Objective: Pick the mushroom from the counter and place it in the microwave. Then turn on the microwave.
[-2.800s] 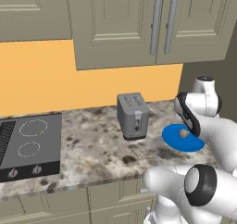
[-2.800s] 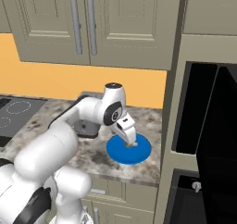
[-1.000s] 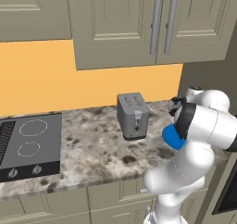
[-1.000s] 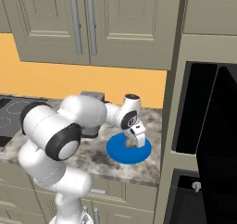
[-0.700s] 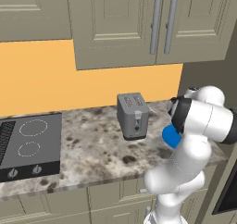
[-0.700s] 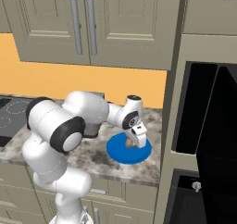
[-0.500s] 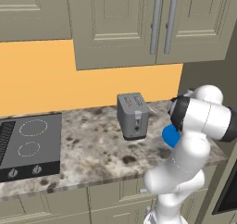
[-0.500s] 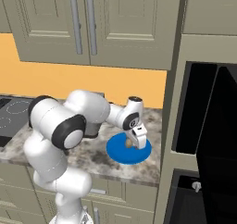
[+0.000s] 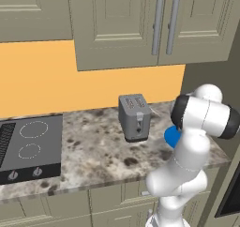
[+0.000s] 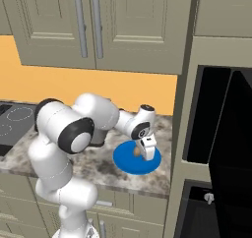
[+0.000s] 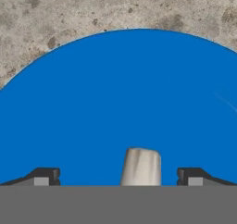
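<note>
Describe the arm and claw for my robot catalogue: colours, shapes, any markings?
The arm has glossy white rounded links with black bands at the joints, no cables visible, but a small round light marking on the black cap near the wrist. The claw is a small white hand with two short dark finger tips with grey pads.

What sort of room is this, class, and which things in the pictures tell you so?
A home-style kitchen, rendered rather than real. The signs: a speckled stone counter over cabinet fronts, a black cooktop set into it, a grey toaster standing on it, and a blue plate holding a small mushroom.
</note>
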### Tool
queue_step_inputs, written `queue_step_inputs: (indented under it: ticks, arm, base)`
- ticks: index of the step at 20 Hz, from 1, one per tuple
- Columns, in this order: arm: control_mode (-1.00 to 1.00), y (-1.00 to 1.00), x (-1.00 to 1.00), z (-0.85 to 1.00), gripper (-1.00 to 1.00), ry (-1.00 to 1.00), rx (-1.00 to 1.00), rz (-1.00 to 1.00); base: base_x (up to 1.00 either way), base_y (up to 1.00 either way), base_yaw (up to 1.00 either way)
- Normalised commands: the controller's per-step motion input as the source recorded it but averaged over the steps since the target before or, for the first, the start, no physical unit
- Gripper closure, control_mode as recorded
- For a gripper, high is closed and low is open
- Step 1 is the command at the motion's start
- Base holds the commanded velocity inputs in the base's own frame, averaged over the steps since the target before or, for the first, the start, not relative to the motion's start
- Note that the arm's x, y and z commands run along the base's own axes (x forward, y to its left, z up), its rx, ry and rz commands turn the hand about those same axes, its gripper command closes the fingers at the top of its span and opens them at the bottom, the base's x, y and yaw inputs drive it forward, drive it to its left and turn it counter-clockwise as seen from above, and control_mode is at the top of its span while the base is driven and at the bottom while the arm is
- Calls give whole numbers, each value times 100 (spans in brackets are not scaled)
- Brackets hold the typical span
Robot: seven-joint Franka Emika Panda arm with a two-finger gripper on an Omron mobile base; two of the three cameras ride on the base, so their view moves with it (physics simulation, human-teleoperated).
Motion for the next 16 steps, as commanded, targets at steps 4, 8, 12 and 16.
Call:
queue_step_inputs:
  ticks: [4, 8, 12, 16]
  arm:
    - [-100, 0, 9, -16, 100, 0, 1, -12]
    - [-100, 0, 2, -13, 100, 0, 0, -12]
    - [-100, 0, -5, -11, 100, 0, 0, -14]
    - [-100, 0, -14, -10, 100, 0, 0, -16]
  base:
    - [0, 0, 0]
    - [0, 0, 0]
    - [0, 0, 0]
    - [0, 0, 0]
